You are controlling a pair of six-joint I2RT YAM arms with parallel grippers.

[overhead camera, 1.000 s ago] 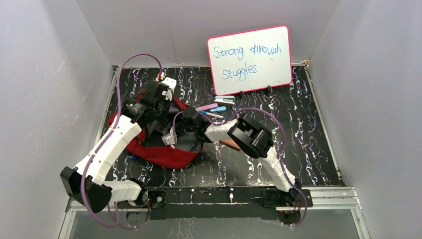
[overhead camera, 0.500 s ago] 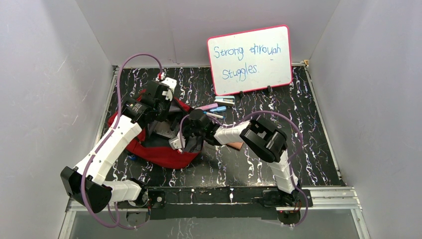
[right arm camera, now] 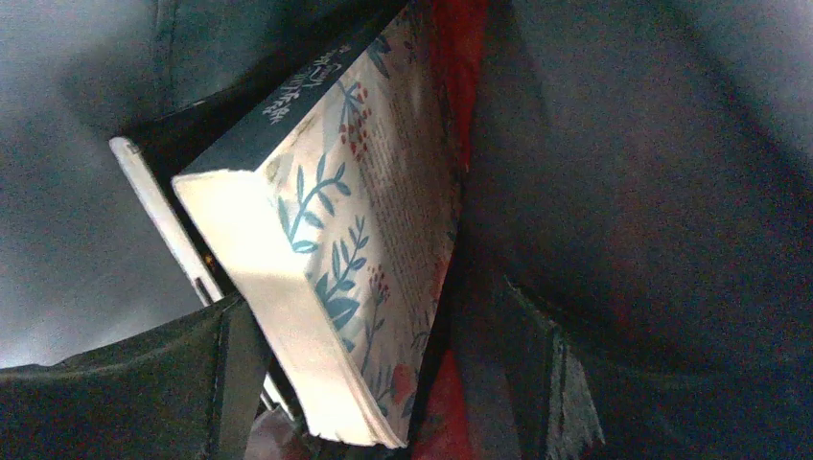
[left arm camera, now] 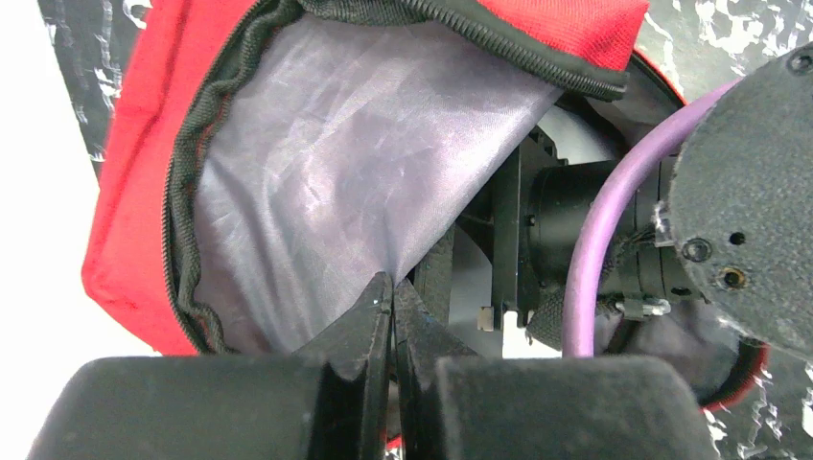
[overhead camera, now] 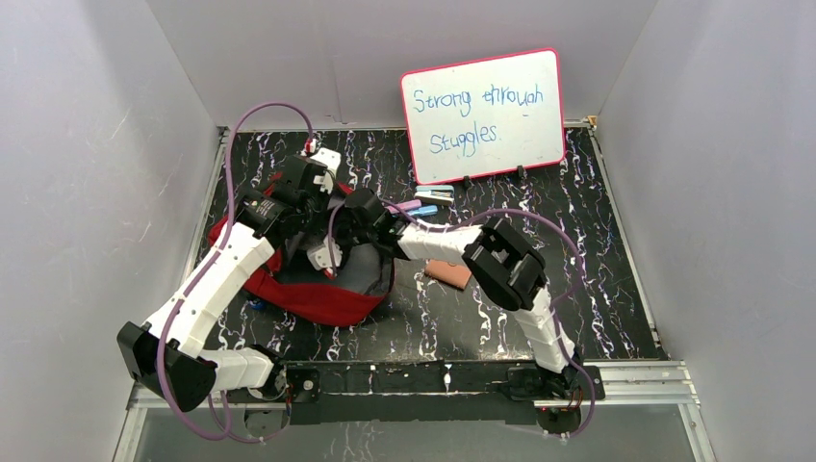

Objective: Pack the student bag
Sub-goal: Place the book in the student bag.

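**Book in the bag, right jaws wide around it**

The red bag (overhead camera: 322, 303) lies on the left half of the table (overhead camera: 577, 250), under both arms, with its mouth turned up and towards the right arm. The left gripper (left arm camera: 391, 287) is pinched tight on a fold of the grey lining (left arm camera: 336, 163) at the zip edge, lifting that side so the mouth gapes.

The right gripper (right arm camera: 379, 316) is deep inside the opening. Its jaws stand wide, and a book (right arm camera: 336, 240) with a leaf-pattern cover sits between them. The book leans against the finger on the left of the right wrist view, with a clear gap to the other finger, so it looks released rather than clamped. A thin pale slab shows just behind the book; I cannot tell what it is.

What the next move turns on: the book lies dead ahead of the right gripper, its long side running away from the fingers into the bag. A straight pull back along that line should clear it without dragging it out.

The pens (overhead camera: 420, 209) and tan wallet (overhead camera: 449, 274) lie on the table right of the bag — nearer the right arm, which would likely fetch them
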